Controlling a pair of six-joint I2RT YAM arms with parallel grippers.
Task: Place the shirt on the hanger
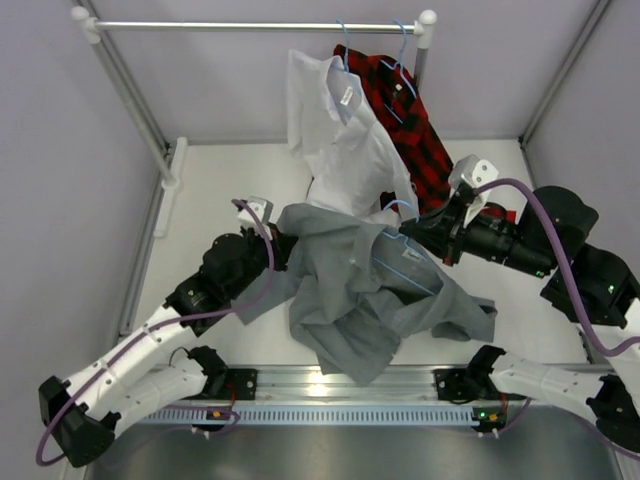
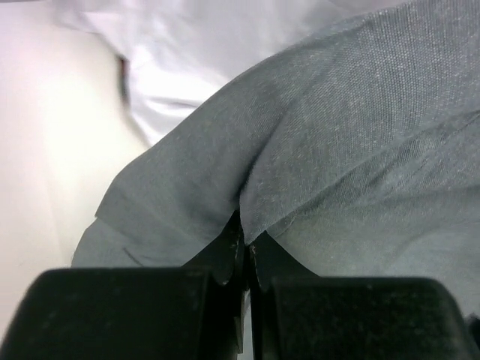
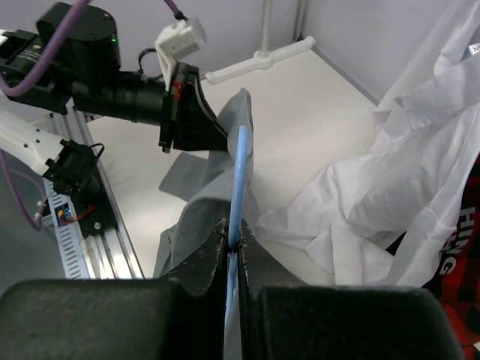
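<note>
Grey shirt (image 1: 365, 300) hangs crumpled over the white table (image 1: 215, 190), mid-table just ahead of the 2 arm bases, collar end toward the far side. In my top view its upper edge is just beside the white shirt (image 1: 345, 150), whose lower part drapes down onto the table; whether they touch I can't tell.

Left gripper (image 1: 283, 243) is at the shirt's left edge. On my left wrist feed the left gripper (image 2: 244, 240) is clamped tight with a ridge of grey fabric pinched between the fingers, cloth puckering up from the pinch.

Right gripper (image 1: 418, 233) is at the shirt's far right side. Right wrist feed: right gripper (image 3: 234, 238) is closed on the light-blue hanger (image 3: 239, 176), wire running up from between the fingers with grey fabric draped along it. From the top, part of the hanger (image 1: 410, 275) lies across the grey cloth, hook end near the right gripper.

Red-and-black plaid shirt (image 1: 410, 130) and the white shirt hang from the rail (image 1: 250, 25) at the back.
</note>
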